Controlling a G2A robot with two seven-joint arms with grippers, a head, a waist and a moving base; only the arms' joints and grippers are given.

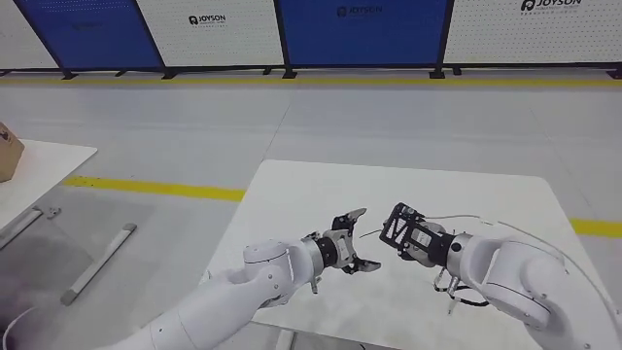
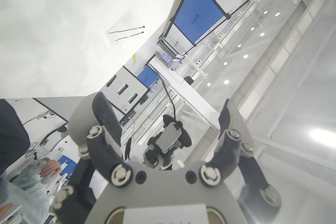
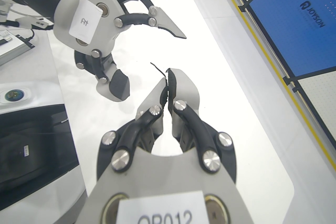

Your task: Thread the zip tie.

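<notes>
Top view: two grippers nose to nose above the white table (image 1: 321,185), tie between them.
On the left, the left gripper (image 1: 362,241) hangs with its fingers spread wide and nothing in them. Just right of it the zip tie (image 3: 158,69) shows as a thin black tail poking from the right gripper (image 3: 168,79), whose pads are pinched together on it (the rest of the strap is hidden behind the fingers). Judgement: the strap looks very light, thin and whippy, likely smooth plastic, so it should bend and slip under a loose hold. Best taken close behind the free tip, flat faces against the pads, to keep the end steady for threading.
</notes>
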